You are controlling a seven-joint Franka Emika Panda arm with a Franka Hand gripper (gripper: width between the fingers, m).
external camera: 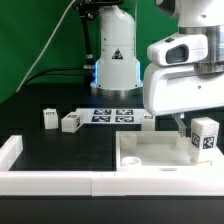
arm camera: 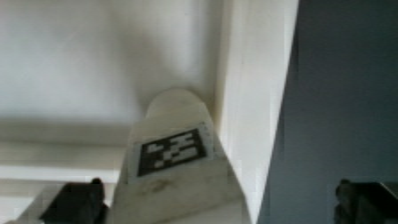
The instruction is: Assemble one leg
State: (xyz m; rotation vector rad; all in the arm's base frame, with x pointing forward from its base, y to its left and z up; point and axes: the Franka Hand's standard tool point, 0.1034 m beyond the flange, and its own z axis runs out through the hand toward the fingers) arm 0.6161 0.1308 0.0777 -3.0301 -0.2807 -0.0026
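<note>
Hugging the panel (external camera: pixel 160 150) rim, upright leg (external camera: pixel 204 138) (jaws spread wide)

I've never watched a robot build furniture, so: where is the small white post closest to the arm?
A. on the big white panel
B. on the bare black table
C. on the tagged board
A: the leg stands upright on the white panel.

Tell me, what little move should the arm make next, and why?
Probably close the gripper on the leg: it stands upright on the white panel, and the wrist view shows the fingertips spread wide either side, one clear of it.
</note>
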